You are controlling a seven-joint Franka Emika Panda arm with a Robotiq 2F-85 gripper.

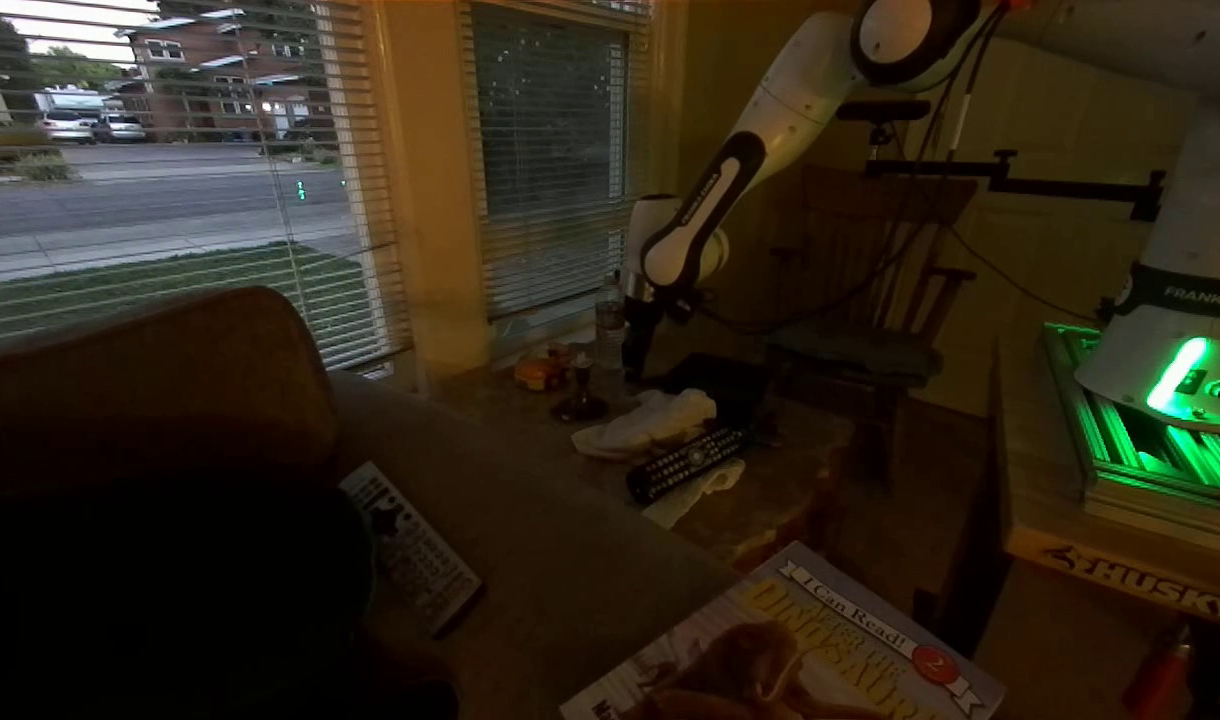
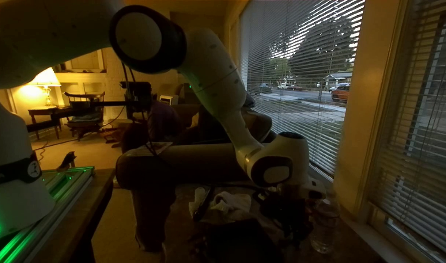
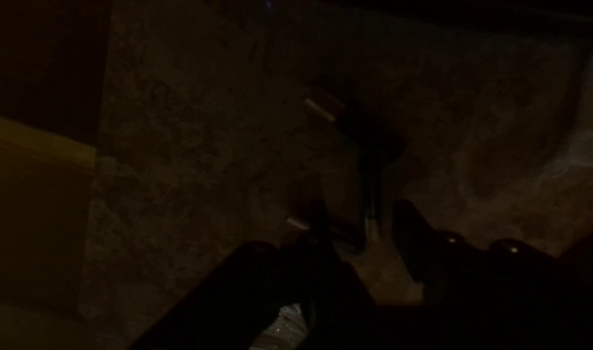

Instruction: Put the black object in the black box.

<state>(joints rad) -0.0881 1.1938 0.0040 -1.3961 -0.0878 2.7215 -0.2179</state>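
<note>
End effector (image 3: pixel 362 221), jaws apart, near black object (image 3: pixel 369 133) (ample room toward table edge (image 3: pixel 103 121)).

Stone-look table (image 1: pixel 785 470) is carrying black box (image 2: pixel 241 239), crumpled white cloth (image 1: pixel 655 418), pale scrap (image 1: pixel 698 494); black remote (image 1: pixel 688 463) is lying between cloth and scrap. Clear bottle (image 1: pixel 609 328) is standing near orange item (image 1: pixel 538 374) and dark stand (image 1: pixel 581 404).

"HUSKY" on workbench (image 1: pixel 1042 510), "FRANKA" on arm (image 1: pixel 792 105)
</note>
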